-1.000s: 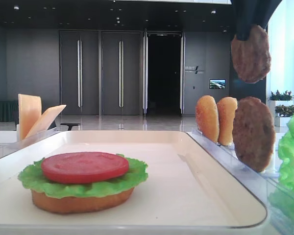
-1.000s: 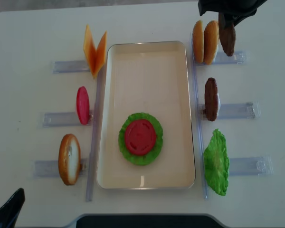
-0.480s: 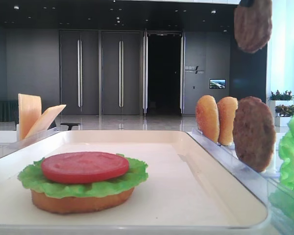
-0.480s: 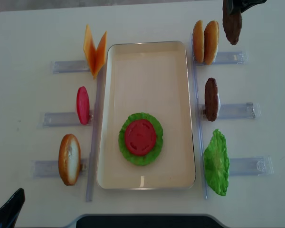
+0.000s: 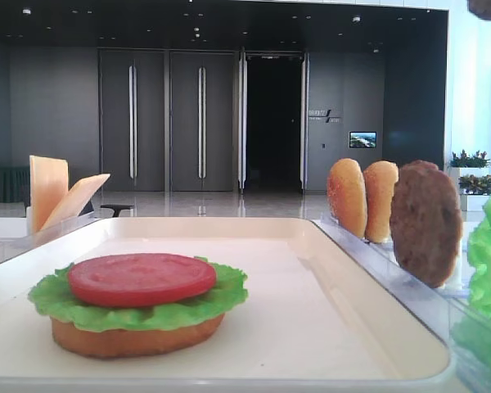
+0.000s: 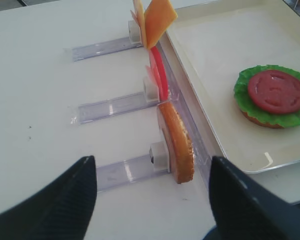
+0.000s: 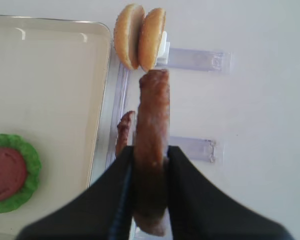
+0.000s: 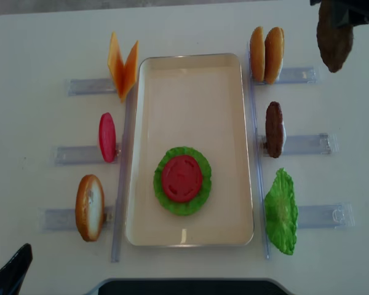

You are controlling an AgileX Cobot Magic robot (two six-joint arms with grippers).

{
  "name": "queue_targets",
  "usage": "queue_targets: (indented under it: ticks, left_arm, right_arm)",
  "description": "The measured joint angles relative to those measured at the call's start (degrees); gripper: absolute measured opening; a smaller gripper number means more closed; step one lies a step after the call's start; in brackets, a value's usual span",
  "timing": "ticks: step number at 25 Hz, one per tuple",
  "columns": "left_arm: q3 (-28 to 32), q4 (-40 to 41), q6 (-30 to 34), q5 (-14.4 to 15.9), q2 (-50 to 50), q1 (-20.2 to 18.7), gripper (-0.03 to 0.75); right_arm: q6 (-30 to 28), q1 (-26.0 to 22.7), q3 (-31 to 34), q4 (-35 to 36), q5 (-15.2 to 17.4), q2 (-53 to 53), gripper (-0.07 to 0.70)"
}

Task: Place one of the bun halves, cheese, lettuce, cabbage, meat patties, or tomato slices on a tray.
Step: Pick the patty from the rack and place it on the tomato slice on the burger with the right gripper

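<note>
We have a meat patty pinched edge-on in the right gripper, lifted above the table at the far right.

Below it, two bun halves and a second patty stand in clear racks just right of the tray. On the tray's near half sits a bun base under lettuce and a tomato slice. Our left gripper hovers near left, fingers spread wide, empty.
</note>
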Motion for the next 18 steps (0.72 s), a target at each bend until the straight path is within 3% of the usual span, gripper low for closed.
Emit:
queue_targets:
  ticks: [8, 18]
  left_arm:
    - [0.0, 0.0, 0.0, 0.0, 0.0, 0.0, 0.535]
    - [0.0, 0.0, 0.0, 0.0, 0.0, 0.0, 0.535]
  right_arm:
    - [2.3, 0.0, 11.7, 0.8, 0.3, -14.1, 0.163]
    - [2.9, 0.0, 18.0, 1.7, 0.2, -20.9, 0.163]
